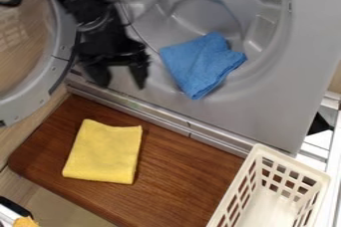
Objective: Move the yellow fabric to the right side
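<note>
Beside the round door (37, 89), the claw (120, 75) hangs open and empty, while the yellow fabric (104, 152) at the bench's (174, 181) left could unfold if a pinch catches only its top layer.

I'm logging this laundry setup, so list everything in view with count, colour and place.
yellow fabric: one, yellow, on the board's left half
wooden board: one, brown, below the machine
blue cloth: one, blue, over the opening's lower lip
machine front: one, grey, top and right
round door: one, grey-rimmed, left edge
basket: one, cream, lower right
unclear scrap: one, orange, bottom left corner
arm: one, black, upper left
claw: one, black, above the fabric
</note>
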### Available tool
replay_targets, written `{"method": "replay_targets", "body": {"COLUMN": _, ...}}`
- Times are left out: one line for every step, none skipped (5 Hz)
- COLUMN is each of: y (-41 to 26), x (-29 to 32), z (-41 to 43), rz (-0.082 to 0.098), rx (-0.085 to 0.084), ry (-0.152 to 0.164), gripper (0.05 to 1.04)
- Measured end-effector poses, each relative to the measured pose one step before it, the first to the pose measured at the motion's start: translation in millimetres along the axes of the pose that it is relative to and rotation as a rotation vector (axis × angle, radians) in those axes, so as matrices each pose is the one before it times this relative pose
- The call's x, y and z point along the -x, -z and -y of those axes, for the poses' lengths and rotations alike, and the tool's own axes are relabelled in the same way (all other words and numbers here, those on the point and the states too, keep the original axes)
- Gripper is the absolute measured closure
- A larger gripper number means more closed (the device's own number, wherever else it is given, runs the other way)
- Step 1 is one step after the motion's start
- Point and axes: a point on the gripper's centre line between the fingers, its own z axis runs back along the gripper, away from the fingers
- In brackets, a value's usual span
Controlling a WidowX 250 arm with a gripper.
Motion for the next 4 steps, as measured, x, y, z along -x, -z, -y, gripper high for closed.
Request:
{"method": "replay_targets", "body": {"y": 22.67, "x": 12.45, "z": -13.94, "rz": -0.0485, "rx": -0.0489, "ry": -0.0072, "gripper": 0.083}}
{"method": "replay_targets", "body": {"y": 17.81, "x": 14.8, "z": -2.72, "rz": -0.0355, "rx": -0.0019, "ry": 0.0046, "gripper": 0.083}}
{"method": "replay_targets", "body": {"y": 19.33, "x": 18.01, "z": -7.01, "rz": -0.0456, "rx": -0.0442, "ry": -0.0035, "gripper": 0.083}}
{"method": "replay_targets", "body": {"y": 14.78, "x": 6.76, "z": -5.54, "rz": -0.0248, "rx": -0.0338, "ry": -0.0113, "gripper": 0.083}}
